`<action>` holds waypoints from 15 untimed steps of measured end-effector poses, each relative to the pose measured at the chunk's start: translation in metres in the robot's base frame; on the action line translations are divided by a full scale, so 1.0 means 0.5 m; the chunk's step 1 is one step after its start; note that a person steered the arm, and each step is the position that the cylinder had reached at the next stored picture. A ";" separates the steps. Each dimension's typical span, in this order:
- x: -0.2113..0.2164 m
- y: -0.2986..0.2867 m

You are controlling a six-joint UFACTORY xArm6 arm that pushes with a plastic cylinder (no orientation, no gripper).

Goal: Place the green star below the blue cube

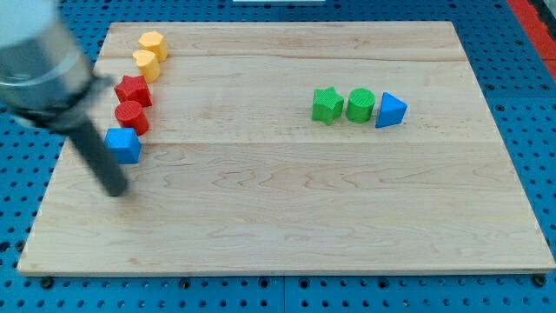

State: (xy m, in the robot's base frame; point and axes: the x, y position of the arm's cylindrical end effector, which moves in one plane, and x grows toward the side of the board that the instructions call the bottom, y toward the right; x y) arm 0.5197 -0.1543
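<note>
The green star (327, 105) lies right of the board's middle, touching a green cylinder (360, 105) on its right. The blue cube (123, 145) lies near the board's left edge. My tip (115, 190) is moving fast, low over the board, just below and slightly left of the blue cube, far to the left of the green star. The rod leans up to the view's top left.
A blue triangular block (391, 110) sits right of the green cylinder. Above the blue cube stand a red cylinder (132, 116), a red star (134, 90) and two yellow blocks (149, 54). The wooden board (287, 217) ends close to the left of the blocks.
</note>
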 end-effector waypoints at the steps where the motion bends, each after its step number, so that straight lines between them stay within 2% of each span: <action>1: -0.022 0.287; 2: -0.097 0.531; 3: -0.221 0.700; 4: -0.253 0.606; 5: -0.265 0.433; 6: -0.314 0.386; 7: -0.318 0.289; 8: -0.218 0.189; 9: -0.165 0.052; 10: -0.145 0.143; 12: -0.060 0.099; 13: -0.052 0.187; 14: -0.007 0.107; 15: -0.002 0.169</action>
State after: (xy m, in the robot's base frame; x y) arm 0.5185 -0.0700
